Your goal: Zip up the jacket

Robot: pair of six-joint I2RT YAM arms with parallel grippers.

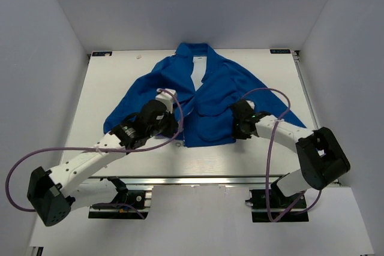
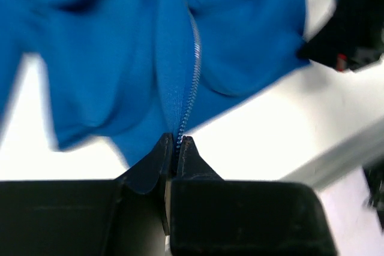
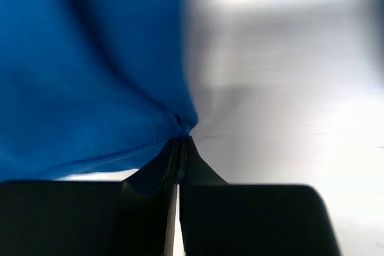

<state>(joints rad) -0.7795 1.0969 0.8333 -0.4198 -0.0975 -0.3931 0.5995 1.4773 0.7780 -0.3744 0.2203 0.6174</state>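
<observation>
The bright-blue jacket (image 1: 207,97) lies spread on the white table, collar at the back, white lining showing at the neck. My left gripper (image 1: 174,129) is shut on the bottom end of the pale zipper (image 2: 191,82) at the hem; in the left wrist view (image 2: 178,142) the teeth run up from between the fingertips. My right gripper (image 1: 234,125) is shut on the jacket's lower right hem corner; in the right wrist view (image 3: 181,141) the blue fabric (image 3: 90,70) bunches at the tips.
The white table (image 1: 282,82) has grey walls around it. Its near edge (image 1: 204,179) runs just in front of the jacket hem. Purple cables loop from both arms. The right arm shows in the left wrist view (image 2: 348,22).
</observation>
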